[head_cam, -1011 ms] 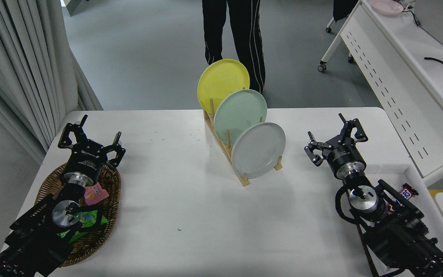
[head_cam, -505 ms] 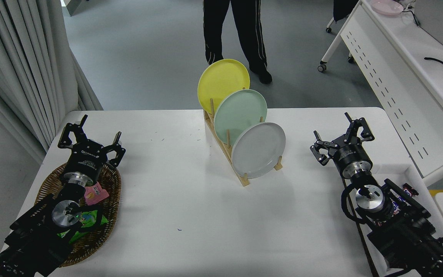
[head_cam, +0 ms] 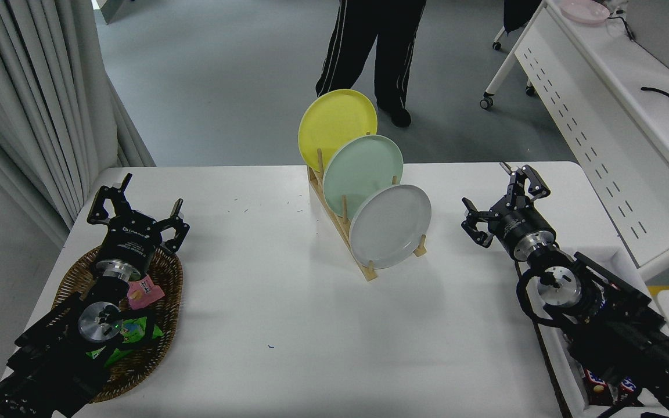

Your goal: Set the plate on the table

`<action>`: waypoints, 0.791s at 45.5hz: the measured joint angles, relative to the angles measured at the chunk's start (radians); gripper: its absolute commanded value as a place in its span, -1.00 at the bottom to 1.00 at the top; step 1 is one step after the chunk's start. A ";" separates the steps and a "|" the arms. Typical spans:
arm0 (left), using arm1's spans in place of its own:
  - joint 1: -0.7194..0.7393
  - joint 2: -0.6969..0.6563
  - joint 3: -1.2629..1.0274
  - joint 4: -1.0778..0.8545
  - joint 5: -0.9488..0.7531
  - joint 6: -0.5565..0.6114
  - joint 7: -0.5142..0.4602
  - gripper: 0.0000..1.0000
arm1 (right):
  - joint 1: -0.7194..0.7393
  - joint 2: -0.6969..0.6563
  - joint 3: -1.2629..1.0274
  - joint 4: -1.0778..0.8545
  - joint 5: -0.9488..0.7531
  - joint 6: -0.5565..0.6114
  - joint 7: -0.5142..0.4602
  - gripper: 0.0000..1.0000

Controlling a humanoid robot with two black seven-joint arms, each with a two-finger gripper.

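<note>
The light grey plate (head_cam: 391, 226) stands on edge in the nearest slot of a wooden rack (head_cam: 343, 227) at the middle of the white table (head_cam: 288, 325). Behind it in the rack stand a mint green plate (head_cam: 361, 165) and a yellow plate (head_cam: 334, 121). My right gripper (head_cam: 500, 200) is open and empty, a short way to the right of the grey plate, apart from it. My left gripper (head_cam: 137, 206) is open and parked at the lower left above a wicker basket.
A wicker basket (head_cam: 157, 342) with snack packets lies at the left front. A person's legs (head_cam: 378, 52) stand beyond the table's far edge. A long white desk (head_cam: 613, 116) runs at the right. Candy bars (head_cam: 601, 383) lie under my right arm.
My right gripper has turned and shifted slightly up and toward the far edge. The person has stepped to the right. The plates and left arm have not moved.
</note>
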 measured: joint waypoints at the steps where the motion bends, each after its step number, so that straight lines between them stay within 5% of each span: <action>1: 0.000 0.000 0.000 0.000 0.000 0.000 0.000 1.00 | 0.004 -0.007 -0.013 0.006 0.003 -0.001 0.000 1.00; 25: 0.000 0.000 0.000 0.000 0.000 0.000 0.000 1.00 | 0.251 -0.291 -0.508 0.350 0.202 -0.030 -0.015 1.00; 36: 0.000 0.000 0.000 0.000 0.000 0.000 0.000 1.00 | 0.348 -0.296 -0.577 0.384 0.257 -0.046 -0.148 1.00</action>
